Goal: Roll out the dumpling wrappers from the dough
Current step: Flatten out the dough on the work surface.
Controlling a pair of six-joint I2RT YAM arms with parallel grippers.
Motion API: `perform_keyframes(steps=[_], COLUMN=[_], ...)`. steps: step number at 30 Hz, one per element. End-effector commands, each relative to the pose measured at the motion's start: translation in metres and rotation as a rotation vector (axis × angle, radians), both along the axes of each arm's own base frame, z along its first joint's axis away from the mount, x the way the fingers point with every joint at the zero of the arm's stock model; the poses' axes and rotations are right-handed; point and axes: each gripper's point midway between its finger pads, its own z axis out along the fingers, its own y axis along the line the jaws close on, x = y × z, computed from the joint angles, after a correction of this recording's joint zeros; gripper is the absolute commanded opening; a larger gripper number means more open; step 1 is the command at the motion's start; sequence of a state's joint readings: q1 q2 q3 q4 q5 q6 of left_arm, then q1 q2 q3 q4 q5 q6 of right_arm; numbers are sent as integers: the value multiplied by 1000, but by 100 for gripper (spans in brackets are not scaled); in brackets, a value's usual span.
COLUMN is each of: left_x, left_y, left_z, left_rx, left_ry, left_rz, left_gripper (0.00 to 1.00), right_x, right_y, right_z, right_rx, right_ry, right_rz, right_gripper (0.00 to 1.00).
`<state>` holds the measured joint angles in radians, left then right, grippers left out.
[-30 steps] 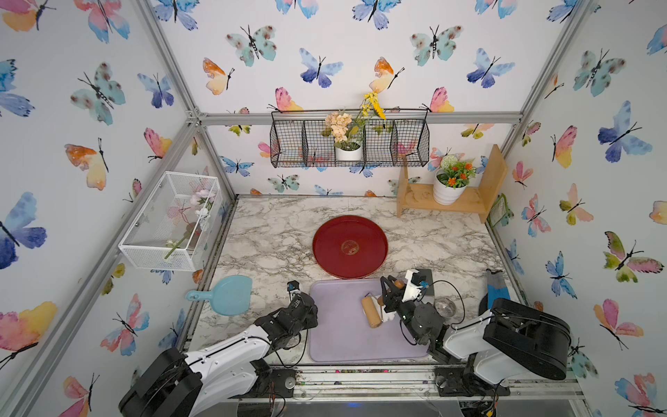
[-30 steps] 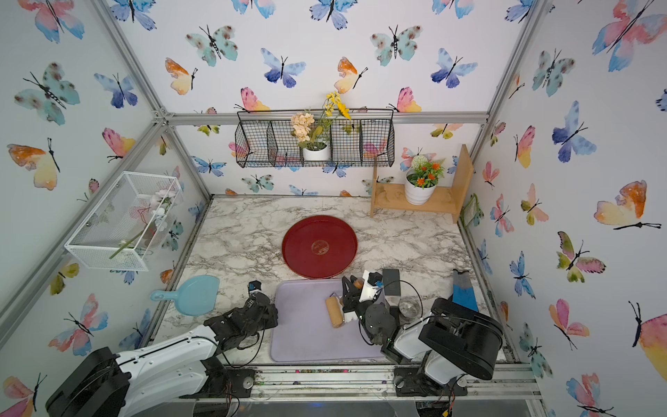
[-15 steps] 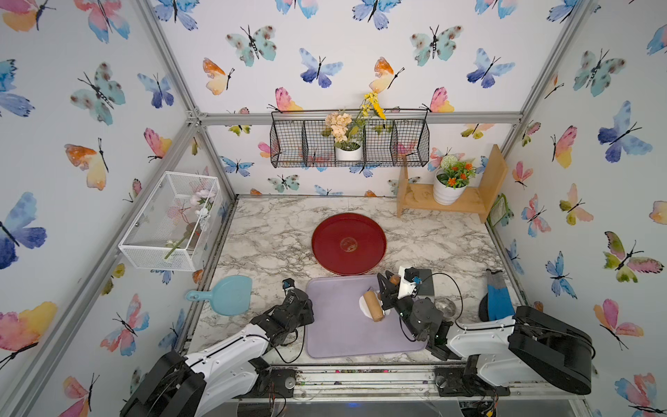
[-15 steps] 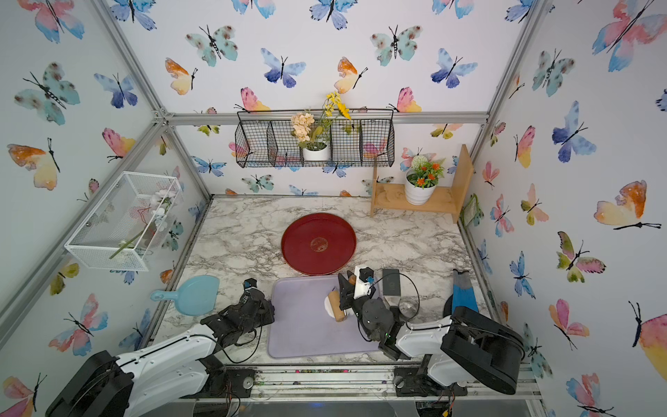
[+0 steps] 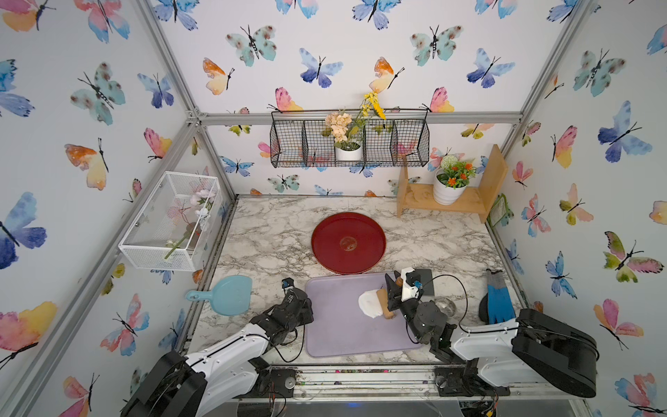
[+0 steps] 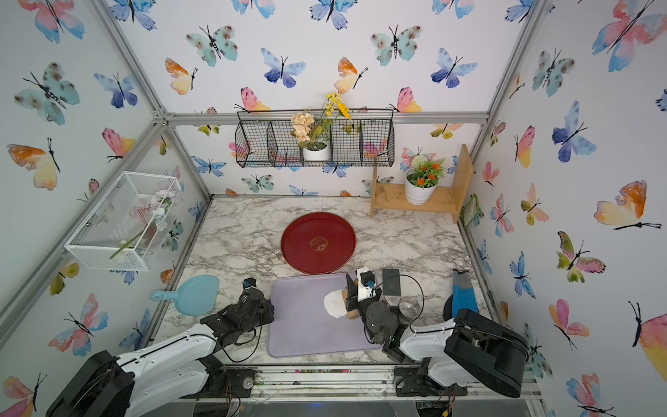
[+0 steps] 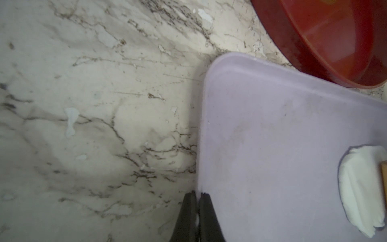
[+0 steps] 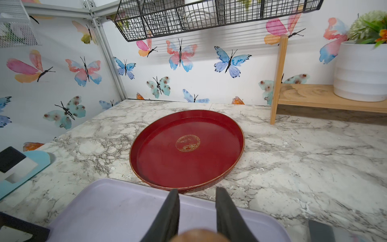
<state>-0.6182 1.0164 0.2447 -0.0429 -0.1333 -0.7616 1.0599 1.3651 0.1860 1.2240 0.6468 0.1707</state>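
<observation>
Right gripper (image 8: pixel 196 194) is clamping narrow on the handle of the wooden roller (image 5: pixel 383 303), bearing its barrel onto the dough (image 5: pixel 369 304) on the lilac tray (image 5: pixel 335 325) – left gripper (image 7: pixel 198 195), nearly shut, is pinching tray edge, prob. steadying it.

On the surface (image 5: pixel 274 231) the round tray (image 5: pixel 332 231) lies at the middle, and the flat board (image 5: pixel 335 325) lies just in front of it, near the front edge. The dough (image 5: pixel 368 303) lies on the board's right half, with the roller (image 5: pixel 382 299) on the dough's right edge. The right tool (image 8: pixel 196 190) sits over the roller, around its handle. The left tool (image 7: pixel 198 196) is at the board's left edge. A scoop (image 5: pixel 231 294) lies left of the board, a glass (image 5: pixel 445 307) right of it. A shelf (image 5: pixel 451 207) carrying a pot (image 5: pixel 447 191) stands at the back right corner.
</observation>
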Motion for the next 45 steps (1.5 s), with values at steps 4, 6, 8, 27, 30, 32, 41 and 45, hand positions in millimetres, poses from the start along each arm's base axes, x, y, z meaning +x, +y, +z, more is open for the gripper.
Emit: perform_keyframes(steps=[4, 6, 8, 27, 30, 32, 41, 45], left_x=[0, 0, 1, 11, 13, 13, 15, 15], left_y=[5, 5, 5, 3, 3, 3, 9, 9], left_z=[-2, -3, -2, 1, 3, 3, 4, 3], left_rx=[-2, -2, 0, -3, -4, -2, -1, -4], left_ry=[11, 11, 10, 1, -3, -2, -5, -2], left_rz=[36, 34, 34, 38, 37, 36, 47, 46], left_gripper=[0, 0, 0, 0, 0, 0, 0, 0], right_x=[2, 0, -6, -30, -31, -31, -32, -32], right_y=[-8, -4, -1, 33, 37, 42, 60, 65], right_z=[-1, -10, -19, -63, -64, -64, -69, -72], right_rx=[-18, -39, -36, -90, -67, -54, -38, -35], right_ry=[-41, -23, -11, 116, 120, 120, 142, 152], right_rz=[-42, -18, 32, 271, 289, 306, 347, 356], right_gripper=[2, 2, 2, 2, 2, 2, 2, 2])
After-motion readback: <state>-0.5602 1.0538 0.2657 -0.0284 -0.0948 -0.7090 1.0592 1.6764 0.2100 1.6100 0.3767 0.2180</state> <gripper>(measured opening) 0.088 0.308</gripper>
